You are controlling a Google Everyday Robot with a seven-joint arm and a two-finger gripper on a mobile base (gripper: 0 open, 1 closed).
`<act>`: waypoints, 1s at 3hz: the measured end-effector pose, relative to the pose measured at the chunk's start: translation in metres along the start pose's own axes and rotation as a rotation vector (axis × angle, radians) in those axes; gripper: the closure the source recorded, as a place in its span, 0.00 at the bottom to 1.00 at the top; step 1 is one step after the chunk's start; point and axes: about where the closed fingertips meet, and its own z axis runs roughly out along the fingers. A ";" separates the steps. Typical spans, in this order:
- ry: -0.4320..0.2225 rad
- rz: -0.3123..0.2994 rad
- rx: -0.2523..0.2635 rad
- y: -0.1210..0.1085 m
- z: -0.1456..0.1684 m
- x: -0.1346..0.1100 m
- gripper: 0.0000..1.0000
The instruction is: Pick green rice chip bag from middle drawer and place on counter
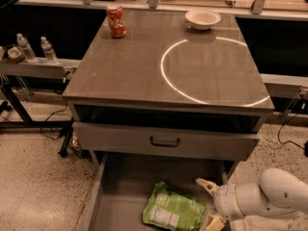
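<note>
The green rice chip bag (174,210) is lying flat on the floor of the middle drawer (122,189), which is standing pulled out below the near edge of the bench (144,66). The gripper (211,204) is hovering just right of the bag, below the bench's near right corner, its fingers spread apart and gripping nothing. A red can (116,20) is sitting near the far left corner and a white bowl (203,18) by the far edge.

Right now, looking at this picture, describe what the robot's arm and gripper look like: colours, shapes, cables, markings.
The arm is glossy white, built of smooth rounded shells with a bulbous joint. The gripper, low at the right over the open drawer beside the green bag, has two pale cream, tapered jaws. No cables or markings show.
</note>
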 end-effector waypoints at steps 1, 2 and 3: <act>-0.068 0.001 0.007 -0.017 0.045 0.018 0.00; -0.095 0.006 0.019 -0.032 0.084 0.039 0.00; -0.067 -0.028 0.075 -0.051 0.107 0.058 0.00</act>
